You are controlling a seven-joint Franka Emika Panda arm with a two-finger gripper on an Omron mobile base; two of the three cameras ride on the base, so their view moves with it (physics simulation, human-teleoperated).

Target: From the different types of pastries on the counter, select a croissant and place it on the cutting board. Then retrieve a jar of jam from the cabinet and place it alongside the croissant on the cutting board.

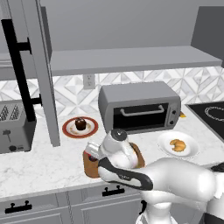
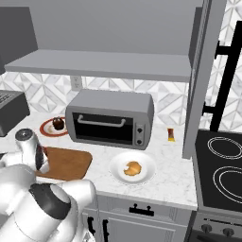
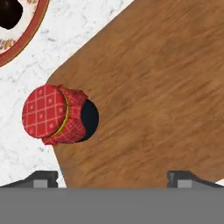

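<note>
Red-lidded jar of jam (image 3: pixel 59 114) on cutting board (image 3: pixel 153 87) edge — hand (image 3: pixel 113 178) above, wide, empty.

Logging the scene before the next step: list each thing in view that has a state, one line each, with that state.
jar of jam: standing upright, lid on, at the cutting board's edge.
gripper: open, above the board, holding nothing.
croissant: on its white plate, not on the board.
cutting board: flat on the counter.
cabinet door: open.
toaster oven: door shut.
</note>
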